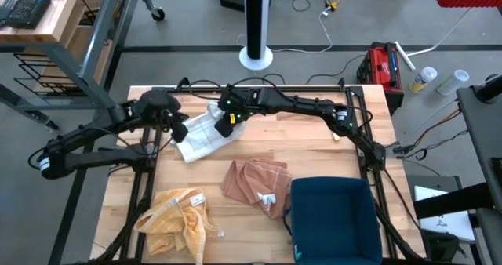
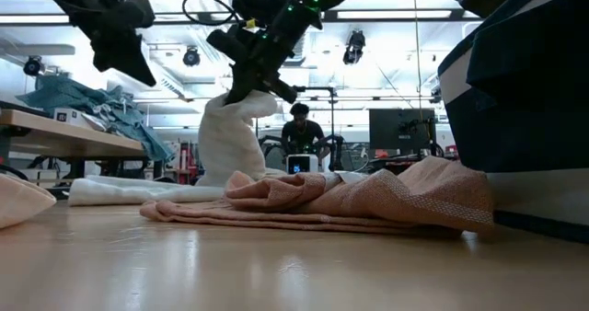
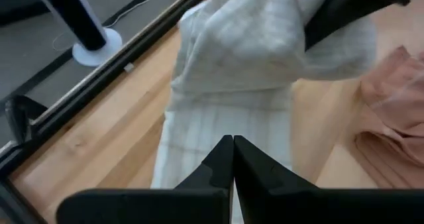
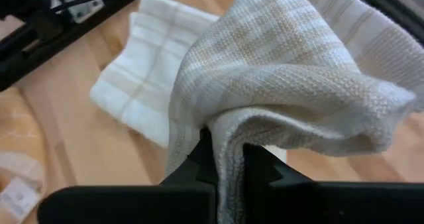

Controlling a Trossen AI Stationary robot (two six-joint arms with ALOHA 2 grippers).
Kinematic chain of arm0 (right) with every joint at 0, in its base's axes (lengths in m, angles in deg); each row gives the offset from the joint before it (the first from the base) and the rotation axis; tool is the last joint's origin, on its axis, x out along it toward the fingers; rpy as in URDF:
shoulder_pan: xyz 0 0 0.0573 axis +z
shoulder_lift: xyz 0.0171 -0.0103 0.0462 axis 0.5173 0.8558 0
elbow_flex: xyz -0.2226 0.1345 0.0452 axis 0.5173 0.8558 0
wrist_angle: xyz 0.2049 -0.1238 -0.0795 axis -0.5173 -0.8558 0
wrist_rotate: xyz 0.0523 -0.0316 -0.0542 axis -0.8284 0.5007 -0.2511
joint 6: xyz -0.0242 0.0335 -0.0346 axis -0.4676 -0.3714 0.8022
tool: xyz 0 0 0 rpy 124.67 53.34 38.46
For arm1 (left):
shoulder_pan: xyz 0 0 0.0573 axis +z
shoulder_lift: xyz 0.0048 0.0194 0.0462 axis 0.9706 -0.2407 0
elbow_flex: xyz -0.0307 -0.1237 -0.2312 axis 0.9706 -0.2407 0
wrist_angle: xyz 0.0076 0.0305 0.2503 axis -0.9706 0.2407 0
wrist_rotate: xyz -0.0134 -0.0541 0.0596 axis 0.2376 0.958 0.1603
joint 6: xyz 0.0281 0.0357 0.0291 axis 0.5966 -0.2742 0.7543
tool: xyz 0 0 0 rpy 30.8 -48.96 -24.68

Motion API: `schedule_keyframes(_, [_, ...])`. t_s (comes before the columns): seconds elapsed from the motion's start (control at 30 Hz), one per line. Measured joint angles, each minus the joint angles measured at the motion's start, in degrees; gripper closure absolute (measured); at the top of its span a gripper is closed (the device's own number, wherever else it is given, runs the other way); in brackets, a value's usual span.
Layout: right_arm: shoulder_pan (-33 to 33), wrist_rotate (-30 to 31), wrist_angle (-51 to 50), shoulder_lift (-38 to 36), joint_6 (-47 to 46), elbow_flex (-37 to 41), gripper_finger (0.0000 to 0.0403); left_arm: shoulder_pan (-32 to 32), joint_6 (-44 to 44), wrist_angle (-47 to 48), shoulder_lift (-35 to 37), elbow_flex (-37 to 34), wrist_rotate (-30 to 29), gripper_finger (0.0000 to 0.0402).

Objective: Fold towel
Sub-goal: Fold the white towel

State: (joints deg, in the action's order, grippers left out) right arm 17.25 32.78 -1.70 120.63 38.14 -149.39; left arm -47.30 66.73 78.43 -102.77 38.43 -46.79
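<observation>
One blue bin, three towels, right gripper pinching white towel, left gripper closed empty.

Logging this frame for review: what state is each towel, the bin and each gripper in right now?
White checked towel: partly lifted by one edge, the rest lying on the table.
Right gripper: shut on the white checked towel.
Left gripper: shut, empty, above the towel.
Pink towel: crumpled, lying flat.
Yellow towel: crumpled, untouched.
Dark blue fabric bin: upright on the table.
</observation>
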Motion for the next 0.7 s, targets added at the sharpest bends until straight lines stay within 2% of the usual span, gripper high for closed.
schedule_keyframes(0.03, [-0.1,0.8,-0.6,-0.3,0.3,0.0,0.0387,0.0,-0.3,0.8,-0.3,0.4,-2.8,0.0401])
schedule_keyframes(0.1, [-0.4,1.3,-1.6,-1.5,1.4,0.0,0.0387,0.0,-0.9,5.5,-1.5,3.1,-11.9,0.0401])
schedule_keyframes(0.17, [-0.7,1.4,-3.0,-2.7,2.6,0.0,0.0387,0.0,-1.0,12.6,-2.9,8.8,-17.9,0.0401])
schedule_keyframes(0.23, [-1.0,1.4,-3.2,-3.6,3.7,0.0,0.0387,0.0,-2.4,17.7,-4.3,16.5,-15.1,0.0401])
schedule_keyframes(0.33, [-1.2,1.4,-4.3,-4.2,6.0,0.0,0.0387,-0.1,-7.0,25.9,-6.3,27.3,-5.0,0.0401])
schedule_keyframes(0.43, [-1.2,1.2,-6.9,-4.8,9.1,0.1,0.0387,-1.5,-18.4,37.6,-7.7,34.1,-3.0,0.0401])
schedule_keyframes(0.5, [-1.1,1.2,-9.1,-5.3,10.7,0.1,0.0387,-4.0,-26.9,41.8,-6.6,34.2,-3.5,0.0401])
schedule_keyframes(0.53, [-1.1,1.1,-10.1,-5.4,11.8,0.1,0.0387,-5.8,-30.6,40.7,-5.4,33.0,-3.6,0.0401])
schedule_keyframes(0.6, [-1.2,1.0,-10.6,-5.4,13.4,0.5,0.0387,-10.6,-36.3,34.9,-2.6,27.9,-3.2,0.0401])
schedule_keyframes(0.7, [-1.5,0.2,-10.6,-5.4,15.4,0.9,0.0387,-18.7,-42.4,20.8,0.8,16.9,-3.6,0.0401])
